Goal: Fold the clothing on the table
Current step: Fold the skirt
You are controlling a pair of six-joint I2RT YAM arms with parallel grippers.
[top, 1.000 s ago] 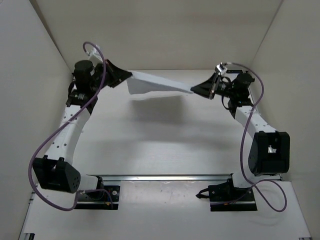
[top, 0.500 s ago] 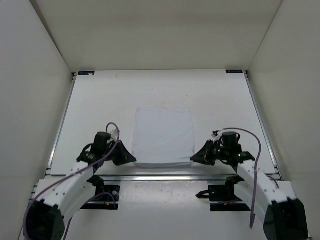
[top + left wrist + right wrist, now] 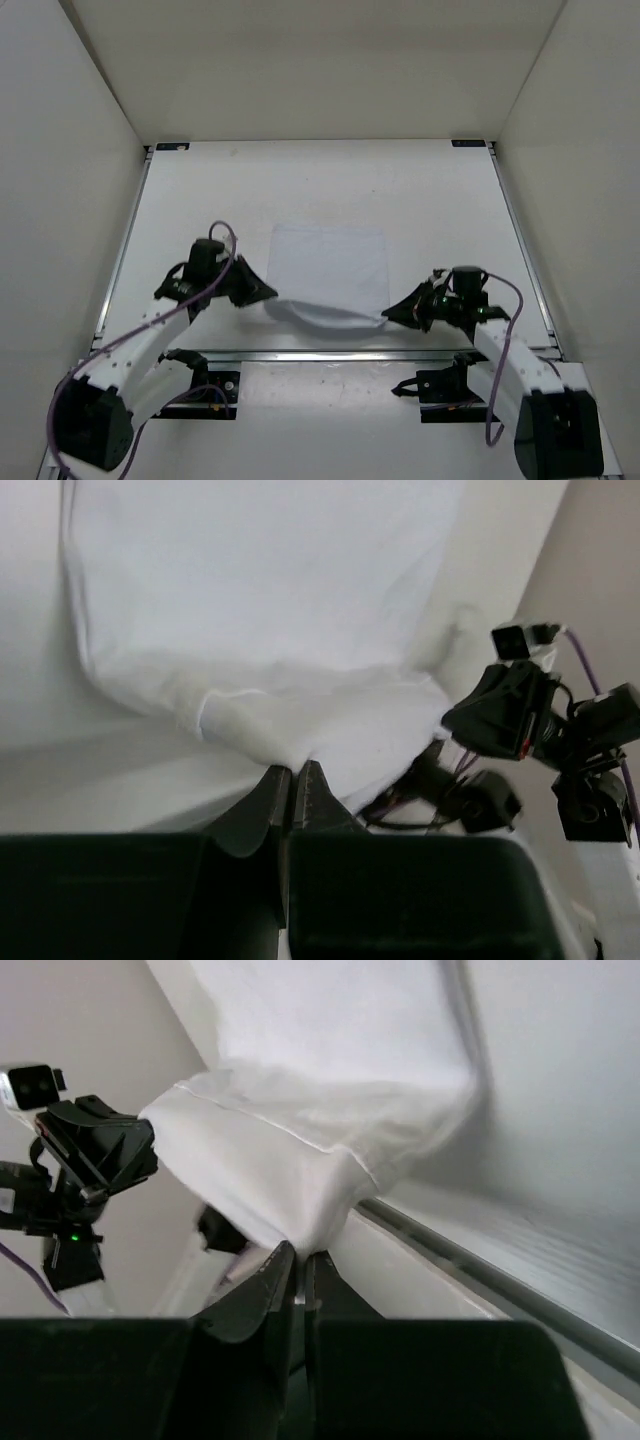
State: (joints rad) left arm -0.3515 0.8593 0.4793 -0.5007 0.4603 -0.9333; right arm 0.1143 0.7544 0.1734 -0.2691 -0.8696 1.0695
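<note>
The black left gripper (image 3: 268, 295) and black right gripper (image 3: 386, 314) each pinched a near corner of the thin white rectangular cloth (image 3: 330, 262) above the matte white table (image 3: 200, 195).

left pincer (image 3: 270, 294): clamped, low, pointing inward | right pincer (image 3: 386, 314): clamped, low, pointing inward

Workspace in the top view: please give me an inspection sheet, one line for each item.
Surface: table, white and matte.
Job's things: clothing, far part lying flat, near edge lifted and sagging between the grippers.
Clutter: nothing seen.
Grippers: left gripper and right gripper, each shut on a near corner of the clothing.
Cables: purple cables loop along both arms, apart from the clothing.
Surroundings: plain walls; metal rail at the near edge.
</note>
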